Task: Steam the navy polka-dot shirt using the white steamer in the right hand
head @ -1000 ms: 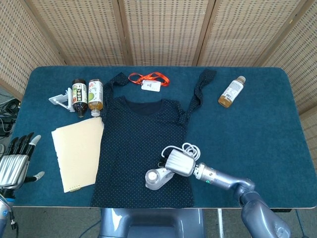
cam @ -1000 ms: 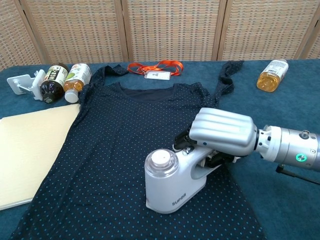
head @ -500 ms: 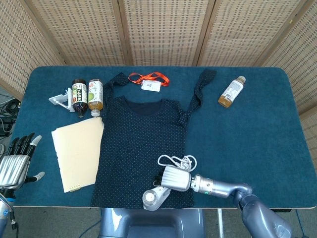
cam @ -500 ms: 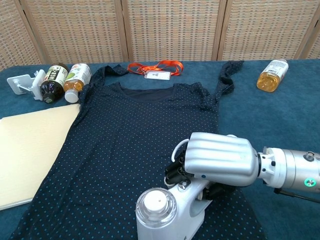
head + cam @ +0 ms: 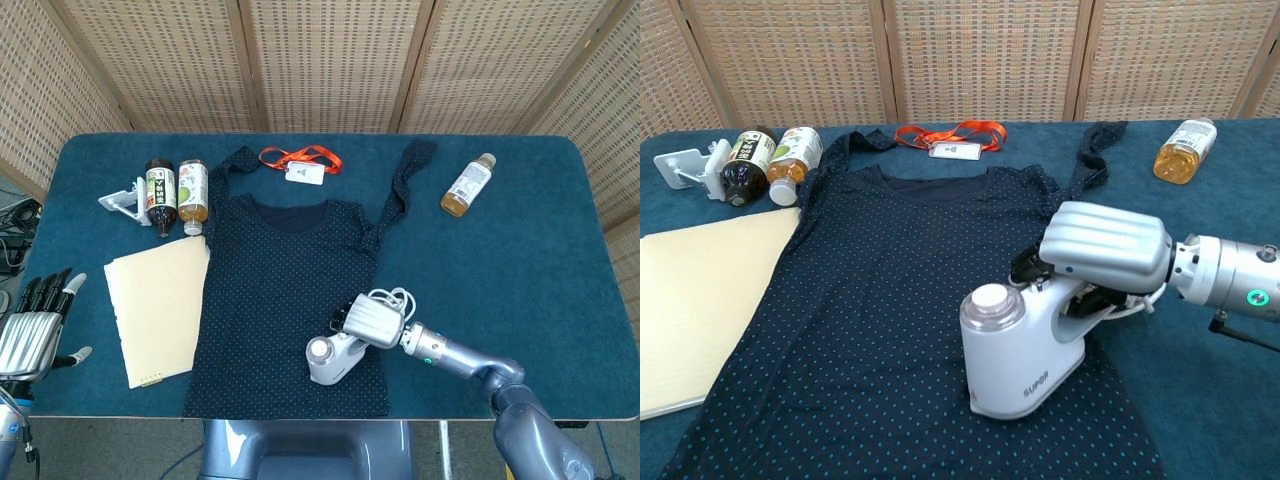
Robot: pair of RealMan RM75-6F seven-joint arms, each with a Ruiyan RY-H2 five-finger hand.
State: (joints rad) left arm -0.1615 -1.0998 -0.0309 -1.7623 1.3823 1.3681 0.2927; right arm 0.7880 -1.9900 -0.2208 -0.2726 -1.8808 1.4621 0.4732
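Observation:
The navy polka-dot shirt (image 5: 280, 290) (image 5: 890, 290) lies flat on the blue table, collar toward the far side. My right hand (image 5: 374, 321) (image 5: 1105, 250) grips the handle of the white steamer (image 5: 330, 358) (image 5: 1018, 345), which stands on the shirt's lower right part near the hem. Its white cord (image 5: 393, 298) loops behind the hand. My left hand (image 5: 30, 330) hovers open over the table's left edge, holding nothing; the chest view does not show it.
Two bottles (image 5: 175, 190) and a white clip (image 5: 122, 200) lie at the back left. A cream folder (image 5: 155, 305) sits left of the shirt. An orange lanyard with badge (image 5: 300, 162) lies beyond the collar. An amber bottle (image 5: 467, 185) rests at the back right.
The right hand swept the steamer down to the shirt's hem, then back up and slightly right onto the lower right part. The left hand stayed still.

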